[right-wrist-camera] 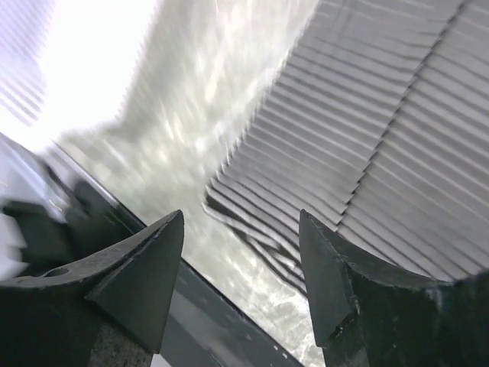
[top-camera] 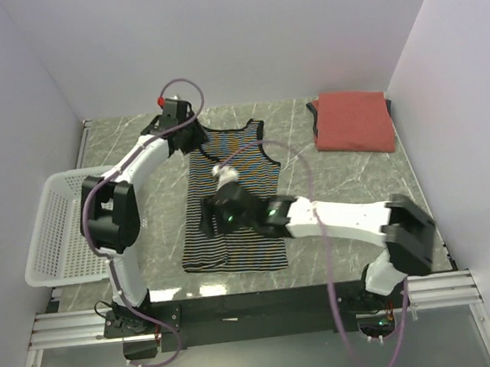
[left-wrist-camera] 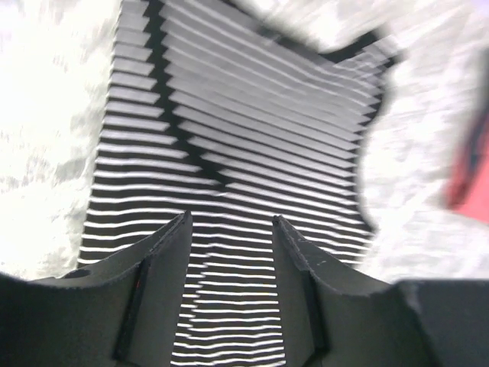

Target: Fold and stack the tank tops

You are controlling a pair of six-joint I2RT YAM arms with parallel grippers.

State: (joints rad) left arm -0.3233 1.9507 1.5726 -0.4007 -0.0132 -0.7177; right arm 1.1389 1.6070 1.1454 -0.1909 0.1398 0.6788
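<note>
Plain white walls (top-camera: 239, 36) enclose a grey marble-patterned table (top-camera: 357, 177) on three sides, evenly lit

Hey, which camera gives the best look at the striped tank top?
The top external view: it shows the striped tank top nearly whole, lying on the table, only partly covered by the right arm. The left wrist view shows its upper part, blurred; the right wrist view its lower part.
</note>
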